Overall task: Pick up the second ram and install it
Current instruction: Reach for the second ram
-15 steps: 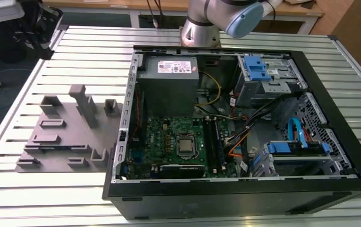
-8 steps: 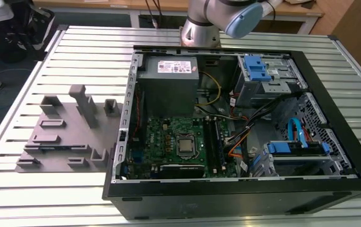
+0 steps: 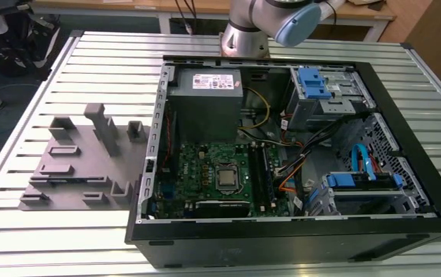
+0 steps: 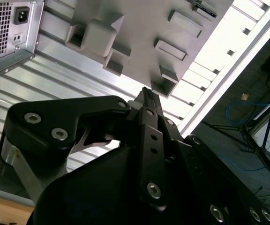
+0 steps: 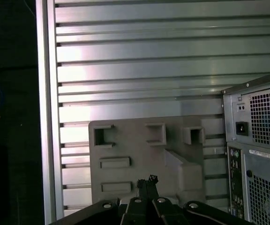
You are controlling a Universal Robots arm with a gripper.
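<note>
The second ram [image 3: 65, 179] is a thin dark stick lying in a slot of the grey fixture plate [image 3: 82, 167], at the exterior view's left; one end [image 4: 201, 8] also shows in the second wrist view. My gripper [image 4: 144, 91] hangs high above the fixture plate [image 5: 139, 154], well apart from the ram. Its fingertips [image 5: 147, 179] are pressed together with nothing between them. The long black memory slots [image 3: 265, 173] sit on the green motherboard [image 3: 205, 167] inside the open computer case.
The open case [image 3: 298, 231] lies on the slatted metal table [image 3: 105, 63], with its power supply [image 3: 205, 92], drive cages [image 3: 328, 86] and cables inside. Upright grey blocks [image 3: 101, 124] stand on the fixture. The case's rear panel [image 5: 261, 140] is beside the fixture.
</note>
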